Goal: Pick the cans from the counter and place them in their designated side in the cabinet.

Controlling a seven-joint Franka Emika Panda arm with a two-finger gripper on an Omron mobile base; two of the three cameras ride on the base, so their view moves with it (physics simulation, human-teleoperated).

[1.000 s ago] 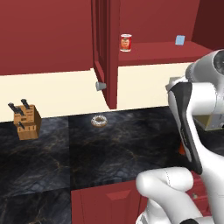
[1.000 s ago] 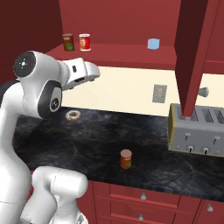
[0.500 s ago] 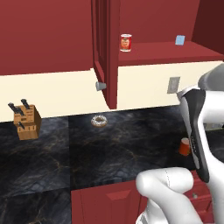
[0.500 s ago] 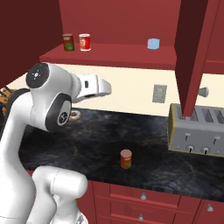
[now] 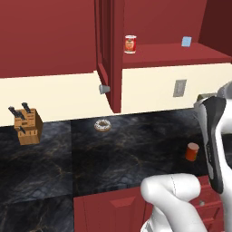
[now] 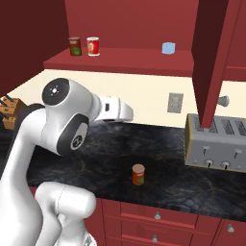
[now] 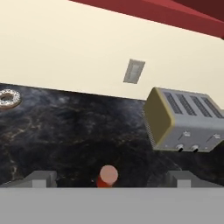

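I'm taking the toaster (image 6: 217,142) as my reference. One red can (image 6: 138,174) stands upright on the black counter (image 6: 110,158), near the front edge and well to the toaster's left; in the left base view the same can (image 5: 192,152) shows just left of my forearm. From the hand view I see its pale top (image 7: 108,174) low in the middle, with the toaster (image 7: 183,120) up and to the right of it.

On the cabinet (image 6: 212,53) shelf, above and well left of the toaster, two cans stand side by side: a red one (image 6: 92,46) and a darker one (image 6: 74,46) just left of it. A small blue box (image 6: 168,48) sits on the same shelf, further toward the toaster side. The cabinet door hangs open, its knob (image 6: 222,101) just above the toaster.

A donut (image 5: 102,125) lies on the counter by the wall, well left of the toaster, and a knife block (image 5: 26,126) stands further left still. A wall outlet (image 6: 175,102) sits just left of the toaster.

Gripper: it's open. It holds nothing that I can see.
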